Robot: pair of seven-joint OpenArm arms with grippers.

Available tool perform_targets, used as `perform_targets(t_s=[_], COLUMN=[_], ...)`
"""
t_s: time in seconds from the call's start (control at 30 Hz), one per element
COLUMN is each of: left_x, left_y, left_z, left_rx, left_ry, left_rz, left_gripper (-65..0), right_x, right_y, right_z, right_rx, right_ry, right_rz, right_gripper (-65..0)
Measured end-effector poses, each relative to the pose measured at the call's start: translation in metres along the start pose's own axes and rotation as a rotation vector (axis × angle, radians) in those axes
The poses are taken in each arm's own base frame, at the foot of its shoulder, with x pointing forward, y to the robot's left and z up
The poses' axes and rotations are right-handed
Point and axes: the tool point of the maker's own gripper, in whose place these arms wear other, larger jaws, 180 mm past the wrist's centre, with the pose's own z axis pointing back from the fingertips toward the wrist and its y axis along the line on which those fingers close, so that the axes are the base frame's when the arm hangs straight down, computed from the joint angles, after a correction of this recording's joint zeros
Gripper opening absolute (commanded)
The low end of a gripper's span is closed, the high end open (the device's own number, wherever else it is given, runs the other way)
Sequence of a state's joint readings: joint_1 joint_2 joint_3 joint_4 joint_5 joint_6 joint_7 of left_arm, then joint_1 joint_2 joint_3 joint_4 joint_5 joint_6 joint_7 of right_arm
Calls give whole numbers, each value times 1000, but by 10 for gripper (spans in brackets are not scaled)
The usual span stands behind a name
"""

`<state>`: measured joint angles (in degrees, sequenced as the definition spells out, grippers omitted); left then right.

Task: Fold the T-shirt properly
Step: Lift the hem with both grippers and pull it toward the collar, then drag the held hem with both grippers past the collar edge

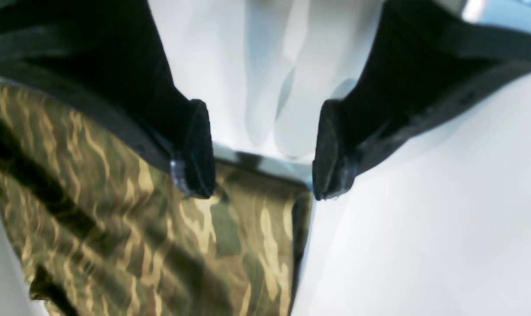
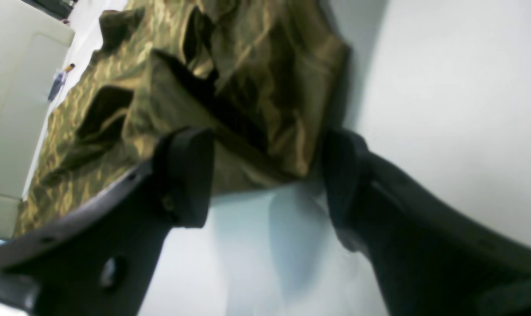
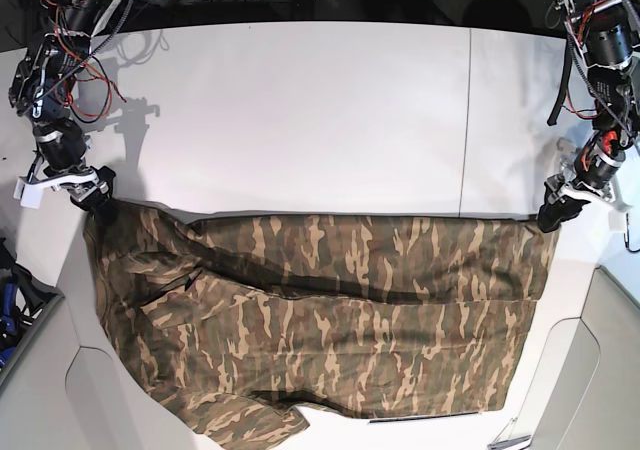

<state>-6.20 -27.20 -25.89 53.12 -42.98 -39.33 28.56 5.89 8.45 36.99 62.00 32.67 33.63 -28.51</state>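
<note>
Camouflage cloth of the T-shirt point(image 3: 330, 320) is spread flat across the near half of the white table point(image 3: 300, 110), folded over lengthwise, with its far edge stretched between the two arms. The left gripper point(image 1: 263, 153) is set at the far corner on the base view's right, its jaws parted around the hem corner, not clenched. The right gripper point(image 2: 265, 175) is set at the opposite far corner, jaws likewise spread wide, with bunched cloth lying between the fingertips point(image 2: 190, 175)
</note>
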Motion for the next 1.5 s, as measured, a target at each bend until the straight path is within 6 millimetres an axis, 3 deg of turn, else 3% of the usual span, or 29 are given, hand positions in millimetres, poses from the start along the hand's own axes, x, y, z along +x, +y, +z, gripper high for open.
perform_targets(t_s=[0.2, 0.47, 0.57, 0.67, 0.87, 1.03, 1.17, 1.5], left_x=[-8, -5, -3, 0, -3, 0, 9, 10], left_y=[-9, -14, -15, -17, -17, -19, -28, -26], left_z=[-6, -15, -17, -19, -20, -22, -25, -17], left_rx=[-16, 0, -1, 1, 5, 1, -37, -62], left_ry=[-9, -24, -28, -27, -13, -12, -14, 57], left_rz=[20, 42, 42, 38, 36, 34, 8, 39], left_gripper=[-258, -260, -289, -368, -518, -650, -650, -650], right_x=[4, 8, 4, -2, -1, 1, 1, -14], right_y=[4, 8, 10, 12, 14, 17, 18, 30], right_z=[-9, -15, -17, -20, -21, -23, -24, -17], right_rx=[11, 20, 21, 21, 22, 29, 32, 49], right_ry=[-3, -7, 7, 32, 36, 39, 45, 187], right_rz=[-19, -23, -15, 5, 10, 15, 18, 66], right_gripper=[-260, -273, -371, -496, -650, -650, -650, -650])
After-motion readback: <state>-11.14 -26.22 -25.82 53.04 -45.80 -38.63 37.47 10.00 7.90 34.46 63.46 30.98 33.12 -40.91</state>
